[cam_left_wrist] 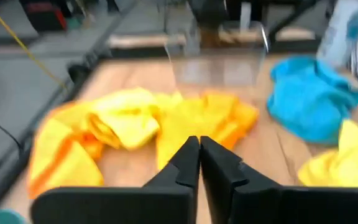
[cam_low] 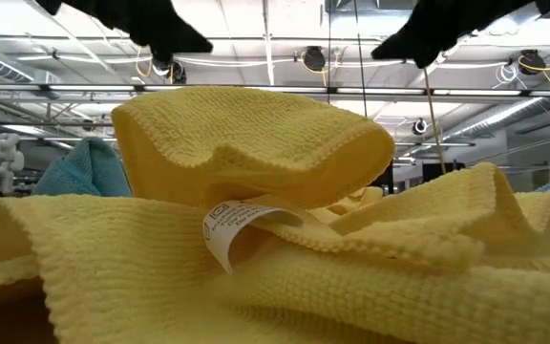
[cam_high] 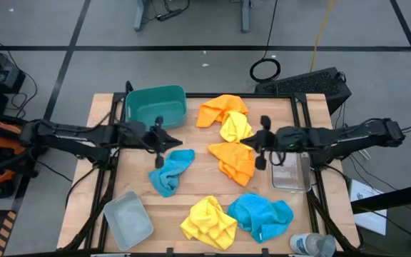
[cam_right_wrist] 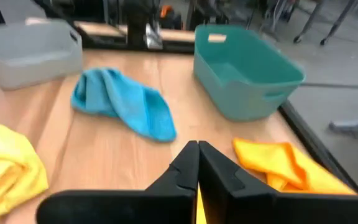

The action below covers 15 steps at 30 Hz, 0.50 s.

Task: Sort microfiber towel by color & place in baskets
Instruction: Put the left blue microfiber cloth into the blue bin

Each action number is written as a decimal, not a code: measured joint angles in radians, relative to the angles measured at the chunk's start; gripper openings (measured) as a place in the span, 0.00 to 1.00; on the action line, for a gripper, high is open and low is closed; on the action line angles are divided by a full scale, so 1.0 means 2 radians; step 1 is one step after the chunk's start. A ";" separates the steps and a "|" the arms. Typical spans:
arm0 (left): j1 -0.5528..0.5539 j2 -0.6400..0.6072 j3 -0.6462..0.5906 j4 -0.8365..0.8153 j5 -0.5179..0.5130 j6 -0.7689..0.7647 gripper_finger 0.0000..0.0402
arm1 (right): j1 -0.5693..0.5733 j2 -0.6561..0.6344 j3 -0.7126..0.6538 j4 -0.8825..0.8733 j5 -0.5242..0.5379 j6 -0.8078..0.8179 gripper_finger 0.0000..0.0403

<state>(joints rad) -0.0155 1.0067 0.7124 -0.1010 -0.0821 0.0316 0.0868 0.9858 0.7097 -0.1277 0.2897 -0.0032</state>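
Observation:
Six towels lie loose on the wooden table in the high view: an orange towel [cam_high: 223, 109] and a yellow towel [cam_high: 236, 127] at the far middle, a second orange towel [cam_high: 235, 161] beside them, a blue towel [cam_high: 171, 171] left of centre, and a yellow towel [cam_high: 209, 221] and a blue towel [cam_high: 261, 215] near the front edge. The teal basket [cam_high: 155, 106] stands far left, the grey basket [cam_high: 128, 220] near left, the clear basket [cam_high: 291, 171] at the right. My left gripper [cam_high: 171, 143] [cam_left_wrist: 199, 155] hovers shut beside the teal basket. My right gripper [cam_high: 248, 143] [cam_right_wrist: 197, 158] hovers shut over the middle towels.
A white plastic bottle [cam_high: 312, 244] stands at the table's near right corner. In the low view the near yellow towel [cam_low: 256, 191] with its white label [cam_low: 232, 225] fills the picture, hiding most of the table. Bare wood [cam_high: 198, 182] shows between the towels at the centre.

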 joint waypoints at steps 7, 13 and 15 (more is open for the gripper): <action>-0.037 0.035 0.017 -0.101 0.015 -0.091 0.34 | 0.000 0.085 0.000 0.095 -0.004 0.003 0.00; -0.072 0.051 0.017 -0.177 0.049 -0.168 0.51 | 0.000 0.145 -0.001 0.139 -0.004 -0.006 0.00; -0.083 0.061 0.017 -0.205 0.062 -0.184 0.55 | 0.000 0.161 -0.001 0.161 -0.004 -0.005 0.00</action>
<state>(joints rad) -0.1806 1.1289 0.7464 -0.5115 0.0419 -0.3356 0.0872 1.3079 0.7086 0.1941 0.2824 -0.0132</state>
